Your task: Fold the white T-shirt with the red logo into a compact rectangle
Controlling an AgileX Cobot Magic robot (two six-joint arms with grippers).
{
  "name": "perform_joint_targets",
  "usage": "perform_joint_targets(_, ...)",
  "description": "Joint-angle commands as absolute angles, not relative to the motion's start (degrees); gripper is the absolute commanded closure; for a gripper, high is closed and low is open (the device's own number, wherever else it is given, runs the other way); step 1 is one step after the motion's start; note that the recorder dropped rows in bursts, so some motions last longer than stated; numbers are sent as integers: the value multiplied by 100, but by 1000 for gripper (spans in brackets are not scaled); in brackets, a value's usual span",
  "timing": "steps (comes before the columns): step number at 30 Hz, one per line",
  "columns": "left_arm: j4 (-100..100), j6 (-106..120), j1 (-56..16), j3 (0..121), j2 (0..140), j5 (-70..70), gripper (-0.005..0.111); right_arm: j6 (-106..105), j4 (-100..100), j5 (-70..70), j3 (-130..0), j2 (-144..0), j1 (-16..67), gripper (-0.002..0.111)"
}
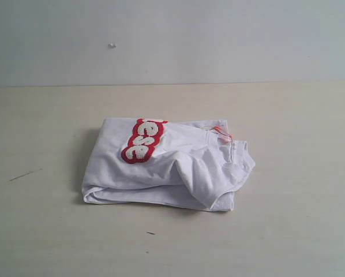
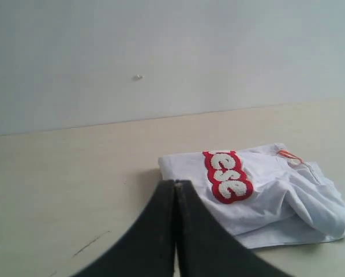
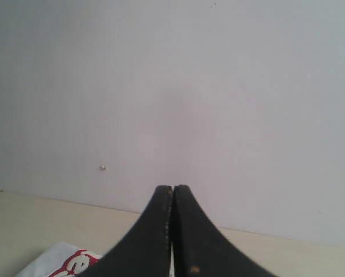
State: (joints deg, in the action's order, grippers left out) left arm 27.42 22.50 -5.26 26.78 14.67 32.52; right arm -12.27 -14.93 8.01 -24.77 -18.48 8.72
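The white T-shirt [image 1: 178,167] lies folded into a rough rectangle in the middle of the table, a bunched sleeve hanging over its front right. Part of the red logo [image 1: 142,141] shows on its top left, and the orange neck tag [image 1: 220,132] sits at its back right. No gripper appears in the exterior view. In the left wrist view my left gripper [image 2: 176,183] is shut and empty, held back from the T-shirt [image 2: 265,190] and its red logo [image 2: 227,176]. My right gripper [image 3: 172,188] is shut and empty too, with only a corner of the T-shirt [image 3: 54,259] below it.
The pale wooden table [image 1: 299,231] stretches around the shirt on all sides. A plain light wall [image 1: 172,40] rises behind its back edge. A dark scratch [image 1: 23,174] marks the table at the left.
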Motion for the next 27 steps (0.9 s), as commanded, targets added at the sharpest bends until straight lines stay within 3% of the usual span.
perform_joint_targets(1, 2729, 2208, -504, 2658, 1448, 3291, 107, -1190, -1492, 821, -2440, -1807, 869, 108)
perform_joint_targets(18, 2366, 2346, -504, 2645, 1448, 3179, 107, -1190, -1492, 821, -2440, -1807, 869, 108)
perform_joint_targets(21, 1233, 1018, -504, 2211, 1448, 2345, 107, -1190, -1492, 821, -2440, -1807, 869, 108)
perform_joint_targets(27, -1477, -1671, -504, 1106, 611, 2170, 107, -1190, -1492, 821, -2440, -1807, 869, 108)
